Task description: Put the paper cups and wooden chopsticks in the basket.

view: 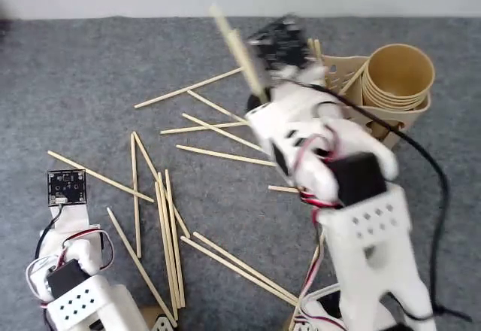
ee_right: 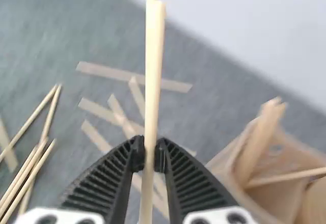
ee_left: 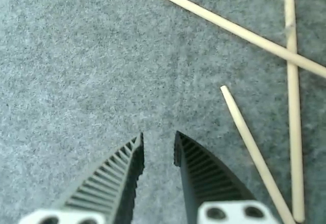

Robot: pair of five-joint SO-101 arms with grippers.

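Observation:
My right gripper (ee_right: 149, 145) is shut on wooden chopsticks (ee_right: 154, 56) that stick up from its jaws, held above the mat beside the tan basket (ee_right: 265, 152). From above, that gripper (view: 276, 45) and the held chopsticks (view: 237, 49) sit just left of the basket (view: 342, 64). A stack of paper cups (view: 398, 71) lies in the basket, with a few chopsticks. Several loose chopsticks (view: 169, 233) are scattered over the grey mat. My left gripper (ee_left: 159, 137) hangs narrowly open over bare mat, with nothing between its fingers and loose chopsticks (ee_left: 254, 152) close by. It is at the lower left (view: 68, 188).
The grey mat (view: 90, 68) covers the table, with a white wall behind its far edge. The right arm's white body (view: 331, 165) and black cable (view: 436, 188) hide the mat's right middle. The far-left mat holds no chopsticks.

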